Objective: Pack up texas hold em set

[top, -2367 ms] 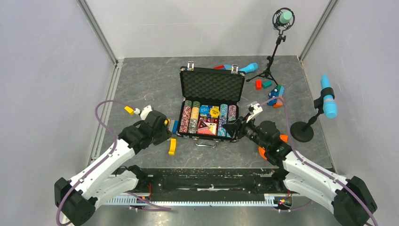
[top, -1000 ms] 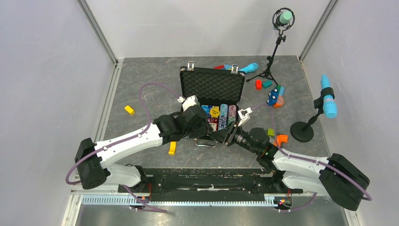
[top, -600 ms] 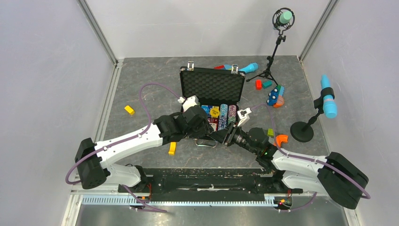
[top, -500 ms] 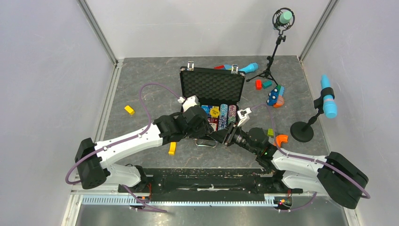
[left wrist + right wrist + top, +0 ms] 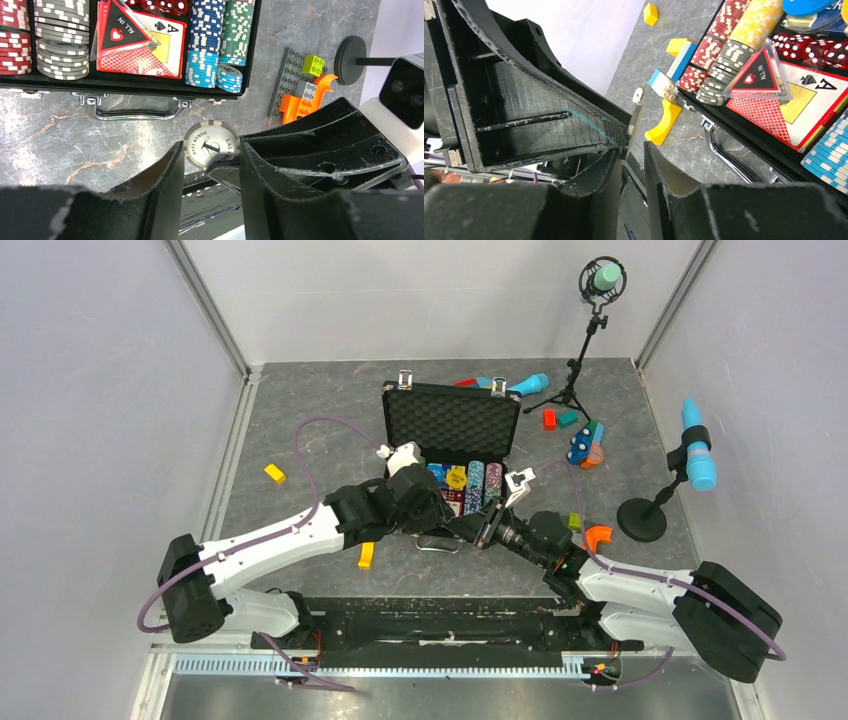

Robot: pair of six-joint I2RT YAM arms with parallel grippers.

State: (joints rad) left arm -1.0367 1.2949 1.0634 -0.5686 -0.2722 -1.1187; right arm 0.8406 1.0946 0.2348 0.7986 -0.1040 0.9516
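Note:
The black briefcase (image 5: pixel 450 426) of the texas hold em set lies open mid-table, foam lid up. Chip rows (image 5: pixel 207 45), a card deck (image 5: pixel 150 50) and red dice fill its tray. In front of its handle (image 5: pixel 135 114), my left gripper (image 5: pixel 210 150) is shut on a grey-and-white poker chip (image 5: pixel 210 145), pinching its rim. My right gripper (image 5: pixel 631 147) meets it from the right. Its fingers stand either side of the chip (image 5: pixel 634 120), seen edge-on, with a narrow gap showing. From above, both grippers (image 5: pixel 440 523) (image 5: pixel 468 530) crowd together and hide the chip.
Yellow blocks (image 5: pixel 367 555) (image 5: pixel 274 474) lie left of the case, and a blue-white block (image 5: pixel 669 80) sits at its corner. An orange piece (image 5: pixel 300 100) and grey plate (image 5: pixel 290 80) lie right. Microphone stands (image 5: pixel 641 520) (image 5: pixel 570 390) and more blocks (image 5: pixel 585 445) are at the back right.
Both arms have swung in to the front of the case. Over the last second the right gripper's jaws have narrowed around the chip; the left gripper has held still.

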